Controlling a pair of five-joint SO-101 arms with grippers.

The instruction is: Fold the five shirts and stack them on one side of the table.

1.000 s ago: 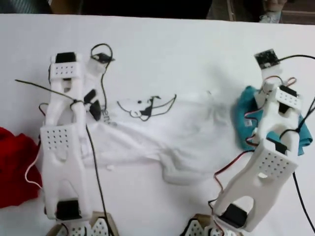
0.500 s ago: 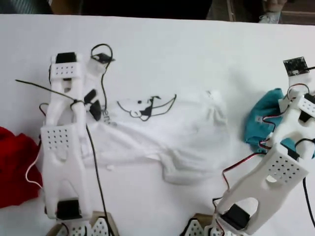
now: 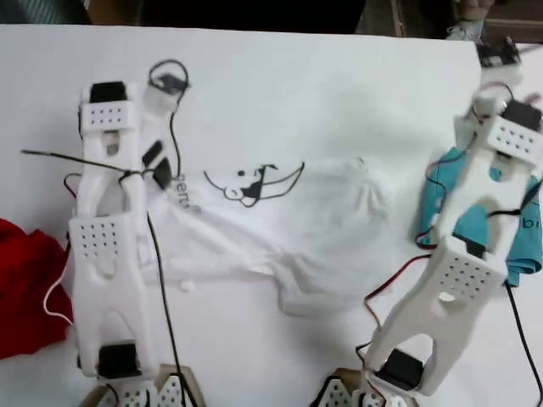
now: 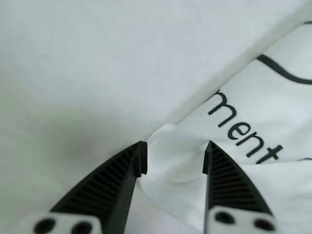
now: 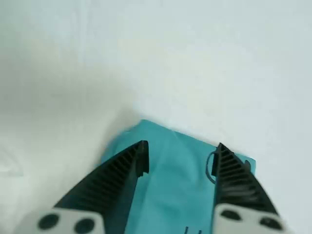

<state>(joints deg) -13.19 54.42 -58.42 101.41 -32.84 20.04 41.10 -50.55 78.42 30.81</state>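
Two robot arms work over a table (image 3: 297,76) strewn with shirts, the folding job barely begun. Nearest the arms' bases, a red shirt (image 3: 25,280) sits unfolded in a loose heap at the table's left edge, beside the left arm (image 3: 106,254). Between the arms a white shirt (image 3: 288,229) lies flat but rumpled, with a creased flap along its near edge. Its long axis runs across the table from side to side, one end by the left arm and the other stopping just short of a teal shirt (image 3: 526,229) on the right. A black line drawing (image 3: 254,182) faces up on the white shirt's far half, with lettering (image 4: 239,131) next to it toward the left end; where collar and hem lie cannot be told. The left hand (image 4: 173,151) is down at that left end, its fingers apart with a bunched corner of the white fabric between them, not closed on it. Farther out on the right, the right arm (image 3: 458,280) stretches over the teal shirt, which looks the most compact of the three and is perhaps already folded. The right hand (image 5: 180,151) hangs above its far edge, fingers apart and holding nothing. Judging by this, at most one shirt is done, three of the five are on show, and no stack has been built on either side
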